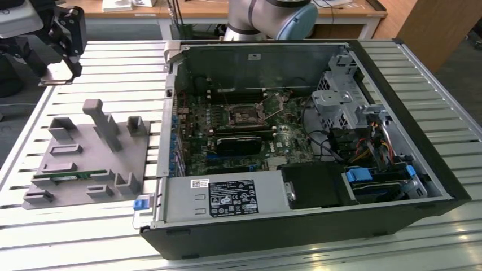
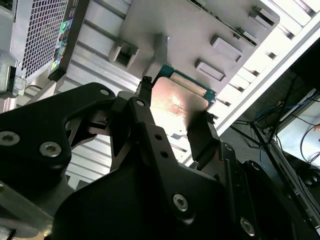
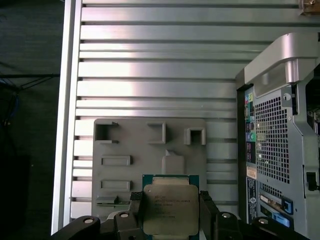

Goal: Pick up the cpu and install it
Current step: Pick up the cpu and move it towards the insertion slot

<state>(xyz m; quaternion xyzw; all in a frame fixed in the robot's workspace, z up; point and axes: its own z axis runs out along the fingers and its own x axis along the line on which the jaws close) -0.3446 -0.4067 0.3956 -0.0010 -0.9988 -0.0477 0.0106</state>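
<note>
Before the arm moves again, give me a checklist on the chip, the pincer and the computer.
1. Grip: the pincer holds the chip by two opposite edges: ok.
2. Seating: the chip sits square between the fingers in the first wrist view: ok.
3. Clearance: the chip hangs above the grey holder, not in it: ok.
4. Access: the computer case is open on top: ok.
5. The socket on the board is empty: looks ok.
6. The socket clamp is fully raised: cannot tell.

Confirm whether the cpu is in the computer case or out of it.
Out. The gripper holds the cpu between its fingers, clear of the grey holder plate and outside the case.
</note>
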